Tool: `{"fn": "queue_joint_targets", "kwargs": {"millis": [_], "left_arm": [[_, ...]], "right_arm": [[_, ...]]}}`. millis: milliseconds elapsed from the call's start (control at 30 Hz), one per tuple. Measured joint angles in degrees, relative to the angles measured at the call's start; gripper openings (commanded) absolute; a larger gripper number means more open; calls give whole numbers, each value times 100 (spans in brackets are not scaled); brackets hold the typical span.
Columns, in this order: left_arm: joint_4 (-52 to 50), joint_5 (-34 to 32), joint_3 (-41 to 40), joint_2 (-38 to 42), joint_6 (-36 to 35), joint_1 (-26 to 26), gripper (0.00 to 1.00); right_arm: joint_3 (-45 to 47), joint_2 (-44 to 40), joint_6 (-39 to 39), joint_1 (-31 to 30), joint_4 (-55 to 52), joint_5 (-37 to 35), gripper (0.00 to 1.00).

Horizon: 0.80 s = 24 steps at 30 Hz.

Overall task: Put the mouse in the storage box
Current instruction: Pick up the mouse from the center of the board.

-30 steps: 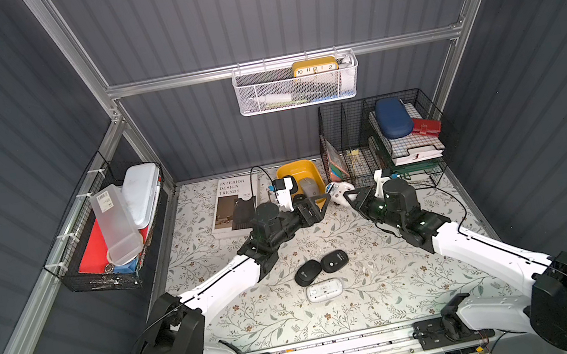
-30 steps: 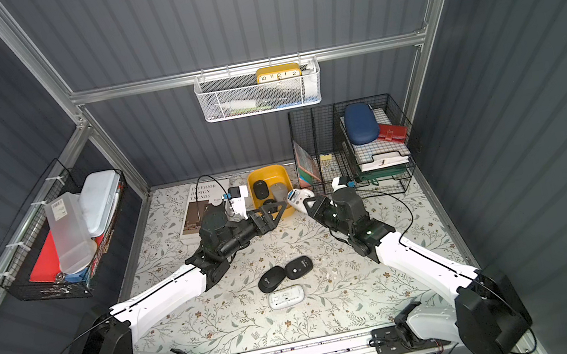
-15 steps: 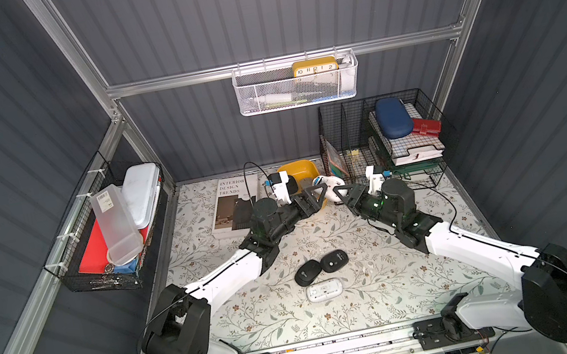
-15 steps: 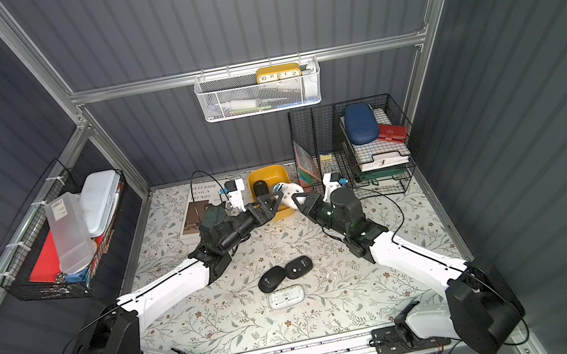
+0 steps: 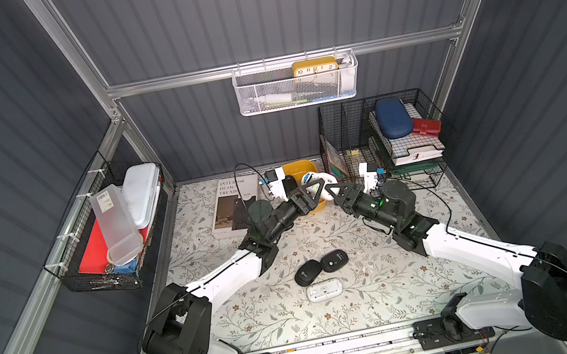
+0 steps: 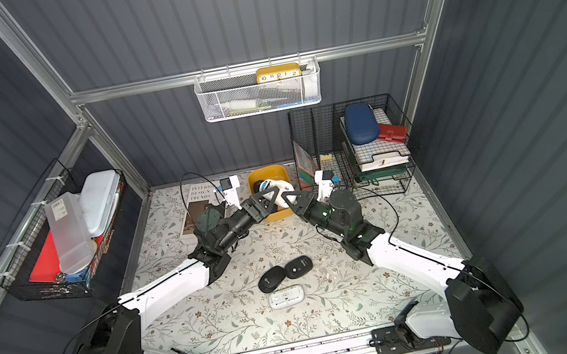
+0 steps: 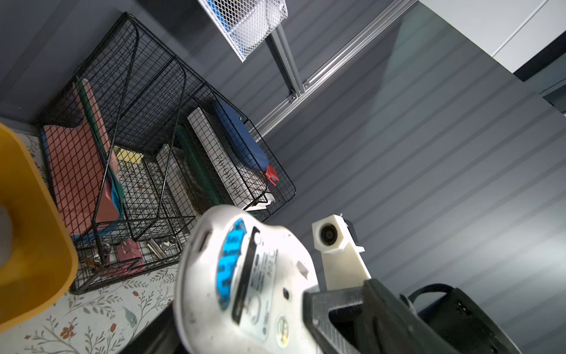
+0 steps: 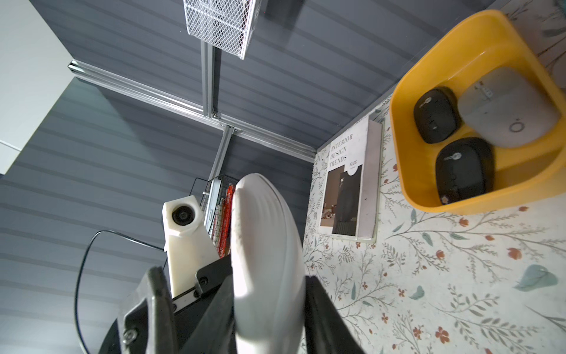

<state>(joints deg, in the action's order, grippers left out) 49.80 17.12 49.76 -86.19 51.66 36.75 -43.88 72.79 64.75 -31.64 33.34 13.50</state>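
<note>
**Two grippers meet on one white mouse [image 5: 327,180]**

Right gripper [image 8: 269,280]: fingers [image 8: 318,303] clamp the white mouse edge-on between them. Left gripper [image 5: 315,187]: fingers flank the same mouse from the opposite side, and we cannot tell whether they press it or stand just off. The mouse hangs in the air, apparently over the near end of the yellow storage box [image 8: 407,101]. The box holds three stowed mice [image 8: 462,171]. Three loose mice [image 5: 323,291] lie on the floral mat [image 5: 372,288], nearer the arm bases.
</note>
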Motion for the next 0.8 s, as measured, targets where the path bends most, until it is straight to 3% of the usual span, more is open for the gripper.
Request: {"fn": "queue_joint_targets", "kwargs": {"millis": [500,667,800], "left_arm": [[302,125,-131,-4,192,-120,41],[304,85,-129,-13,369,-120,28],[205,17,-122,-24,411,-118,17]], "right_arm": [[7,138,227,-157,461,184,10],[9,138,201,-157,428,173,16],[9,122,164,-157,297,72,29]]}}
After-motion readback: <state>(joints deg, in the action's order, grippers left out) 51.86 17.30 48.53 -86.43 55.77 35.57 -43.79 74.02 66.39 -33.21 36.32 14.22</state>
